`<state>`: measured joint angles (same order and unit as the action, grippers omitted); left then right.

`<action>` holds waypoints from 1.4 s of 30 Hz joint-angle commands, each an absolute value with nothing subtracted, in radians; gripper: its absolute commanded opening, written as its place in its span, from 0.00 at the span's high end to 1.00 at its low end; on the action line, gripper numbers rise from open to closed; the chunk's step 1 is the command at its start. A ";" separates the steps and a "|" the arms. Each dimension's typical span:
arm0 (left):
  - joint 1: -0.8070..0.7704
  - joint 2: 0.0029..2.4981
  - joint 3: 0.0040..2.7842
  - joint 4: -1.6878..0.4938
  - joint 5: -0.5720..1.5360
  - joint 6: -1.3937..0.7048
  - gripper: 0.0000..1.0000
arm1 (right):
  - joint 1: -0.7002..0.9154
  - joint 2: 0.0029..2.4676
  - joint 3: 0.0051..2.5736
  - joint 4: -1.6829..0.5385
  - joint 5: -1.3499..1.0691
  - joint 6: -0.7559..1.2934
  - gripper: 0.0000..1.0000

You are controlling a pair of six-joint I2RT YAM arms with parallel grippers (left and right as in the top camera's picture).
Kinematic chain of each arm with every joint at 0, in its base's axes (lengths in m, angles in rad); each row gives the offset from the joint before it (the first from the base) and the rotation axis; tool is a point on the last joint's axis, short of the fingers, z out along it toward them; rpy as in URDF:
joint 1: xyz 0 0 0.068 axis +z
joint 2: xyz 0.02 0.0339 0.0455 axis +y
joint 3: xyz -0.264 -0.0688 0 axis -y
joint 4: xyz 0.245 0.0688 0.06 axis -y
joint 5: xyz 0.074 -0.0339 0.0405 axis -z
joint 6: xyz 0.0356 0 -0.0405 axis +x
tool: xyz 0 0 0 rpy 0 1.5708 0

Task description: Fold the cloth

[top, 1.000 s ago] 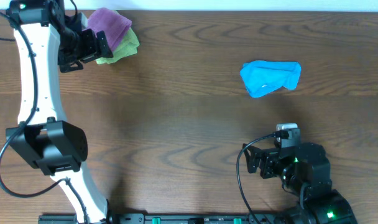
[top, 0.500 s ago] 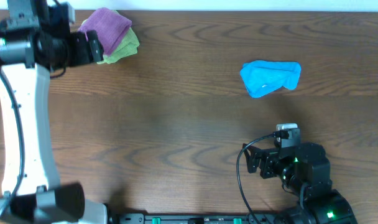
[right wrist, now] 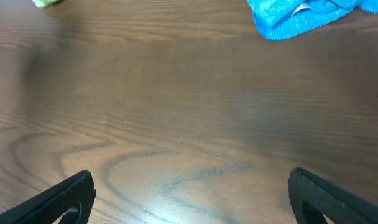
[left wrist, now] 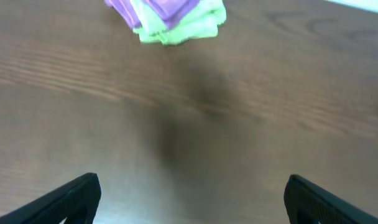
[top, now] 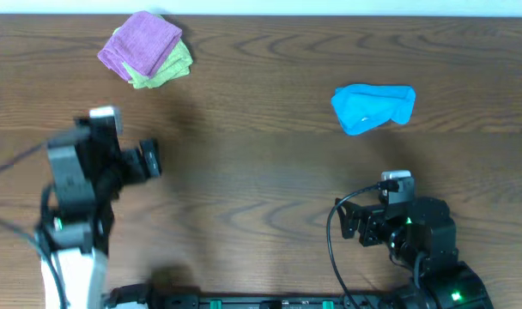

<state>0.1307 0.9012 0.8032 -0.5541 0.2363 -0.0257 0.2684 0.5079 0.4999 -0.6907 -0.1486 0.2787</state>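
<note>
The lilac-purple cloth (top: 143, 44) lies folded at the far left of the table, on top of a lime-green folded cloth (top: 167, 69). It also shows at the top of the left wrist view (left wrist: 158, 7). My left gripper (top: 149, 160) is open and empty, well below the cloth, over bare table; its fingers show wide apart in the left wrist view (left wrist: 190, 198). My right gripper (top: 349, 221) is open and empty near the front right, fingers wide apart in the right wrist view (right wrist: 192, 196).
A bright blue crumpled cloth (top: 373, 106) lies at the right middle, also at the top of the right wrist view (right wrist: 301, 15). The lime-green cloth (left wrist: 183, 26) shows under the purple one. The wooden table (top: 261, 172) spans the view.
My left arm has drawn back from the purple cloth toward the front left of the table. The cloth stays folded on the green one. The right arm has not moved.
</note>
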 commanded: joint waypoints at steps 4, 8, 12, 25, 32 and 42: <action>0.130 0.616 0.503 -0.479 0.236 -0.030 0.05 | 0.258 0.504 0.495 -0.692 -0.142 0.292 0.01; 0.130 0.425 0.347 -0.466 0.223 -0.029 0.05 | 0.258 0.504 0.495 -0.692 -0.142 0.292 0.01; 0.129 0.267 0.234 -0.468 0.218 -0.029 0.05 | 0.258 0.504 0.495 -0.692 -0.142 0.292 0.01; 0.043 0.052 0.141 -0.511 0.199 0.155 0.05 | 0.258 0.504 0.495 -0.692 -0.142 0.292 0.01; 0.038 0.003 0.141 -0.511 0.200 0.157 0.05 | 0.258 0.504 0.495 -0.692 -0.142 0.292 0.01; 0.039 0.004 0.141 -0.511 0.201 0.157 0.05 | 0.258 0.504 0.495 -0.692 -0.142 0.292 0.01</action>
<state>0.0437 0.0135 0.1562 -0.5060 0.2054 0.1364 0.2684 0.5083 0.4980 -0.6914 -0.1482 0.2787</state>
